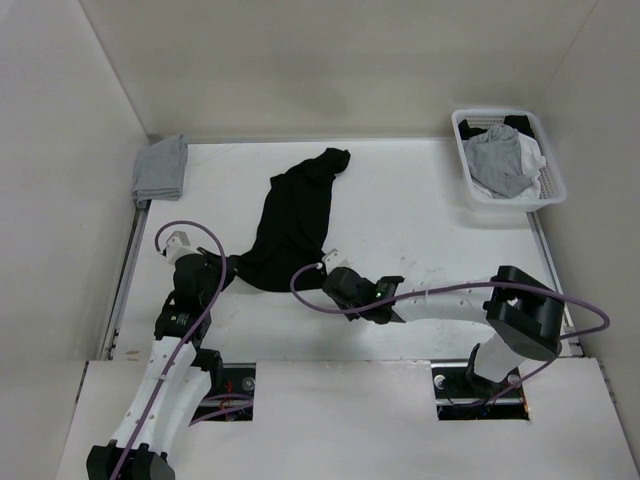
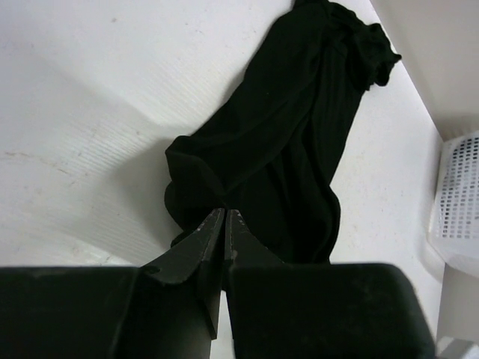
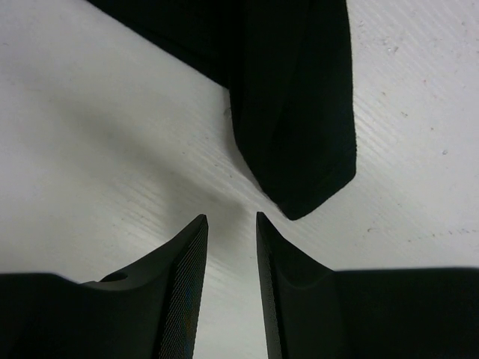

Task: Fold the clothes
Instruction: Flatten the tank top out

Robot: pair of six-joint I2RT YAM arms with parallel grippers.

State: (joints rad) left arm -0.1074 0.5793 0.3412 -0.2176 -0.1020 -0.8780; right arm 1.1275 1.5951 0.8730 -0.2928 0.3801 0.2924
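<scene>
While the shirt (image 1: 295,215) lies bunched into a long dark strip on the table (image 1: 420,230), both arms are working its near end. Look at the line of it: the strip runs from the near left, right at the left hand (image 1: 222,272), diagonally away toward the far middle of the table, where a crumpled end sits close to the back wall. From the left wrist camera, the left hand (image 2: 225,213) is clenched tight, tips pressed together with black fabric (image 2: 284,149) bulging around them, so I judge it is pinching the shirt's near-left edge. Over on the other side, the right hand (image 1: 330,270) is released, jaws parted and holding nothing. Its own camera tells the story: a rounded corner of the shirt (image 3: 299,112) lies flat on the table just ahead of the right hand (image 3: 232,218), a touch to the right of the gap and not yet between the pads. That corner is the one that matters. It is nearer the right hand than the left, lying just beyond the tips, so the next grab looks like a short push forward with a slight shift sideways, then a close. Miss that offset and the jaws may pinch bare table.
</scene>
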